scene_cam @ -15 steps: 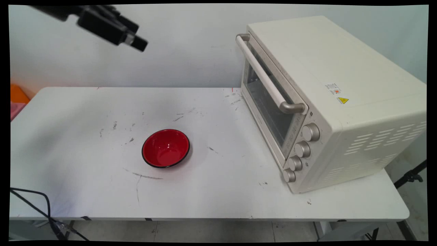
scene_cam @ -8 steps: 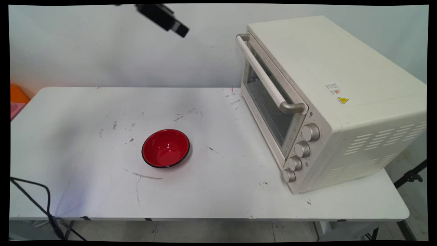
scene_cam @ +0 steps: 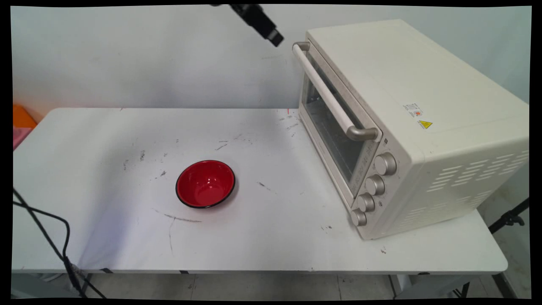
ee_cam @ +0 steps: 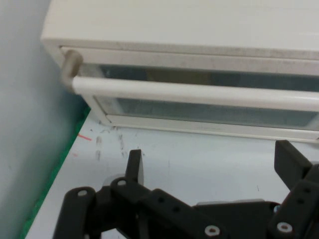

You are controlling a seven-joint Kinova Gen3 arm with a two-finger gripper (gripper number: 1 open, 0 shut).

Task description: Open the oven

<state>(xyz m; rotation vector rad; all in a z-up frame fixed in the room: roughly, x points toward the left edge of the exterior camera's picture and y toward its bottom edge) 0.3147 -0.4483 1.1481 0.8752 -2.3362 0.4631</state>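
My black gripper (scene_cam: 274, 39) hangs high at the top of the main view, just left of the far upper corner of a cream toaster oven (scene_cam: 402, 127). The oven door is closed, and its white bar handle (scene_cam: 326, 93) runs across the front. In the hand view the gripper (ee_cam: 212, 164) is open with nothing between its fingers (ee_cam: 134, 164). It faces the oven's glass door and handle (ee_cam: 199, 92) from a short way off. A red bowl (scene_cam: 205, 184) with a dark rim sits empty on the white table (scene_cam: 106, 144), far below and to the left of the gripper.
Four knobs (scene_cam: 372, 186) line the oven's front right side. Black cables (scene_cam: 42, 228) hang over the table's near left corner. An orange object (scene_cam: 23, 116) shows at the left edge, and a black stand leg (scene_cam: 508, 218) is beyond the table's right end.
The gripper has travelled right along the top of the main view, from the upper left to just beside the oven's handle end. The bowl and the oven have stayed put.
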